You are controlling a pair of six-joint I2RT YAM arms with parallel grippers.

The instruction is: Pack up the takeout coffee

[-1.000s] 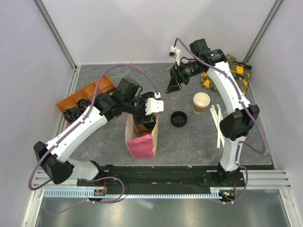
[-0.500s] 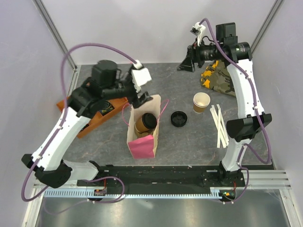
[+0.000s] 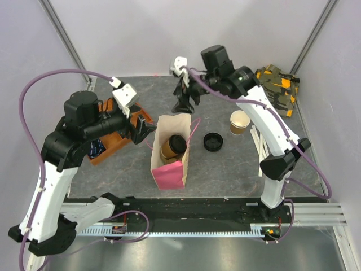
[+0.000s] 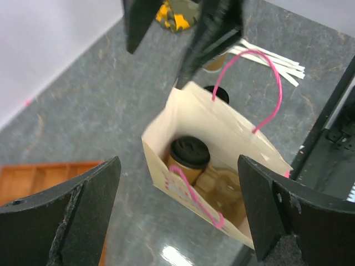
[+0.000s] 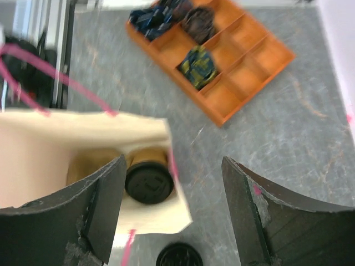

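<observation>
Takeout coffee (image 4: 189, 152) upright in bag (image 4: 233, 127), below left tool (image 4: 178, 166), untouched.

A pink-handled paper bag (image 4: 233, 138) stands between the left fingers (image 4: 77, 216), an orange tray (image 4: 33, 177) just outside one, with white sticks (image 4: 277, 61) and camouflage cloth (image 4: 175, 16) beyond their tips.

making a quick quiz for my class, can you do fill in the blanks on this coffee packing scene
The takeout coffee stands ____ the paper bag. The bag's handles are ____. In the top view, the loose black lid lies to the ____ of the bag. Both the left gripper and the right gripper are ____ and empty.
Missing words: inside; pink; right; open.
</observation>
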